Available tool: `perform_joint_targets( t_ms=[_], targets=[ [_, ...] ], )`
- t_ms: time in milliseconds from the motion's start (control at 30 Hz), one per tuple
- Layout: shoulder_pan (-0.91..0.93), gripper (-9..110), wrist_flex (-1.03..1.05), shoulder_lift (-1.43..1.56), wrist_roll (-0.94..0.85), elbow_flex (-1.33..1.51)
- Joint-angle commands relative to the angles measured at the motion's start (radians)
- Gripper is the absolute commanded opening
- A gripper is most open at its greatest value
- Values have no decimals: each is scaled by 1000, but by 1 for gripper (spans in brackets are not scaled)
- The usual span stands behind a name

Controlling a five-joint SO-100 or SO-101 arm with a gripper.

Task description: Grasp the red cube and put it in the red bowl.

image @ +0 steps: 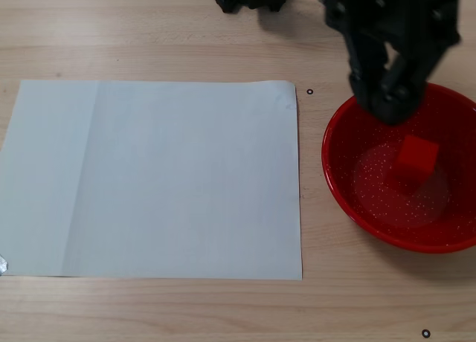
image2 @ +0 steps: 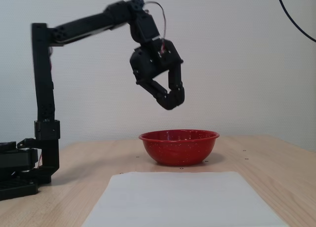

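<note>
The red cube (image: 416,158) lies inside the red bowl (image: 341,184), a little right of its middle, in the fixed view from above. From the side, the red bowl (image2: 178,146) stands on the table and its wall hides the cube. My black gripper (image: 392,105) hangs over the bowl's far rim with its fingertips closed together and nothing between them. Seen from the side, the gripper (image2: 172,100) is well above the bowl, clear of it, tilted down to the right.
A white sheet of paper (image: 156,178) lies flat on the wooden table to the left of the bowl. The arm's black base (image2: 19,170) stands at the far left in the side view. Small black dots (image: 309,91) mark the tabletop.
</note>
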Motion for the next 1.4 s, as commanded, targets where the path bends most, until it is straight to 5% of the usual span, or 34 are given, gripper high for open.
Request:
perform_joint_targets(
  t_ms=[0, 733, 1367],
  targets=[
    [-25, 0, -29, 153, 12, -17],
    [-262, 0, -291, 672, 54, 641],
    [-325, 0, -988, 1220, 71, 1485]
  ],
)
